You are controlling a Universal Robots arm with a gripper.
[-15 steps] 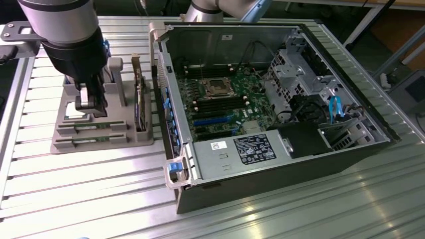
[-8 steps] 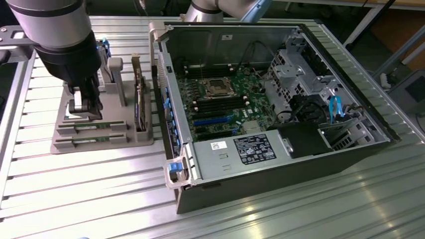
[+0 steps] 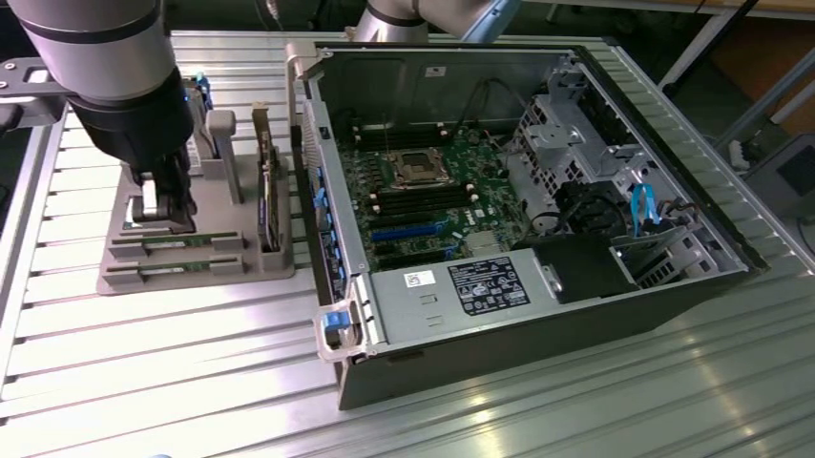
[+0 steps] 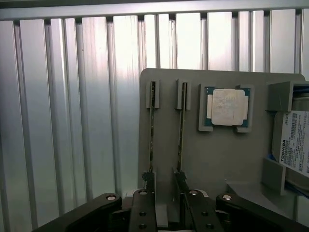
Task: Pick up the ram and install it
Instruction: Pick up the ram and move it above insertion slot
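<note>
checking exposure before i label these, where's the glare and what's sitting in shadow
Exterior view: strong glare on the table slats near the tray; the computer case interior is darker. Wrist view: bright bands across the slats, and the processor lid looks washed pale.

The ram (image 3: 191, 241) is green, the holder (image 3: 191, 284) grey, the ribbed table (image 3: 153, 363) silver.

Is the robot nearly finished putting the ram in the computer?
Not nearly. Done: nothing that shows, as both ram sticks sit in their gray holder. In hand: nothing. The open gripper hangs just over the holder, its fingers near the sticks' ends. Left: a stick has not yet been picked up or fitted into the computer.
</note>
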